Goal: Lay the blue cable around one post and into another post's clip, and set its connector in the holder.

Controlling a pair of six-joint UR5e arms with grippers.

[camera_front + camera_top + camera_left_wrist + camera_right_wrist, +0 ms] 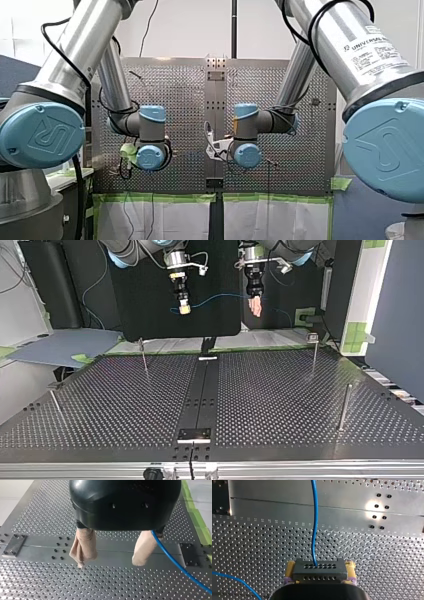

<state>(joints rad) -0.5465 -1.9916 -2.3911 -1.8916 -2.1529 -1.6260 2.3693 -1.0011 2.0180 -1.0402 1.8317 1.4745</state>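
Closest to the front camera stood two big pale-blue joint caps (pixel 42 135), each moulded with a raised logo. A white label (pixel 380 47) on my right arm's silver tube read "UNIVERSAL ROBOTS"; the smaller print under it was too fine to read.

My right gripper (pixel 320 566) had its yellow pads (pixel 290 567) pressed onto the two ends of a dark grey rectangular connector (pixel 319 572) with two rows of small holes. The thin blue cable (pixel 314 525) rose from that connector's face and ran out over the table. In the top view the cable hung in a shallow span from there to my left gripper (pixel 110 562), and both grippers were held well above the plate. The left gripper, black-bodied with beige cloth-wrapped fingers (pixel 83 547), was spread wide. The cable ran past the outer side of one finger, touching or just beside it; I could not tell which.

Below them lay the perforated metal table (pixel 280 400), split by a smooth dark centre strip (pixel 200 395) with a small dark plate (pixel 195 434) at its near end. Four thin metal posts rose from the plate: two far ones (pixel 144 355) and two nearer the side edges (pixel 344 407). They stood well apart from each other and from both grippers, with a broad stretch of plate between them. The far post at the top view's right carried a small block on its tip. Green tape (pixel 165 197) lined the table's edge, and a black panel (pixel 150 300) stood behind the grippers.
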